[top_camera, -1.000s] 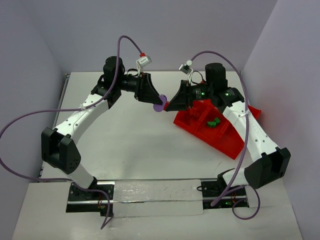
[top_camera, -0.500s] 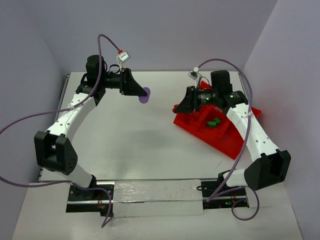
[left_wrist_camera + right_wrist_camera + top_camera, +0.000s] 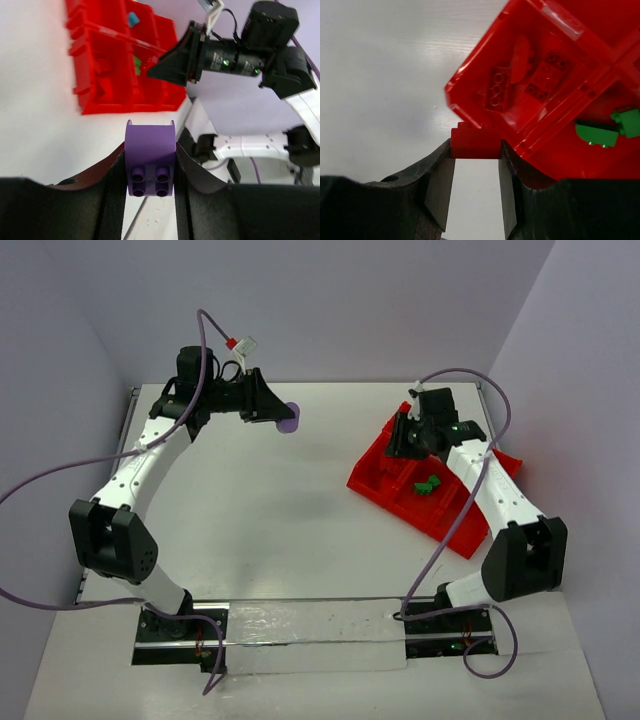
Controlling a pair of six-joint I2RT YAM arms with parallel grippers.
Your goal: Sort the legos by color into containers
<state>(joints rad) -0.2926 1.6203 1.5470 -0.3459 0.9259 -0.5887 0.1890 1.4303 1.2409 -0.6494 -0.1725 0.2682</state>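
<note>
Overhead, item one: left gripper [image 3: 281, 416], drawn back from frame centre to upper left, clenched on the purple piece [image 3: 290, 421]; right gripper [image 3: 404, 438], gone from centre to the upper-left corner of the red tray [image 3: 455, 530]. Left wrist view: purple piece clamped between both fingers, well apart from the tray at upper left, so not yet sorted. Right wrist view: fingers pinch what looks like a red brick [image 3: 476, 143] at the rim of the compartment holding red bricks [image 3: 496, 95], green bricks [image 3: 594, 135] alongside; a red drop likely comes next.

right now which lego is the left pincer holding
The rounded purple brick, clamped in the left pincer. The right pincer grips a red brick, and the green bricks lie in the red tray.
</note>
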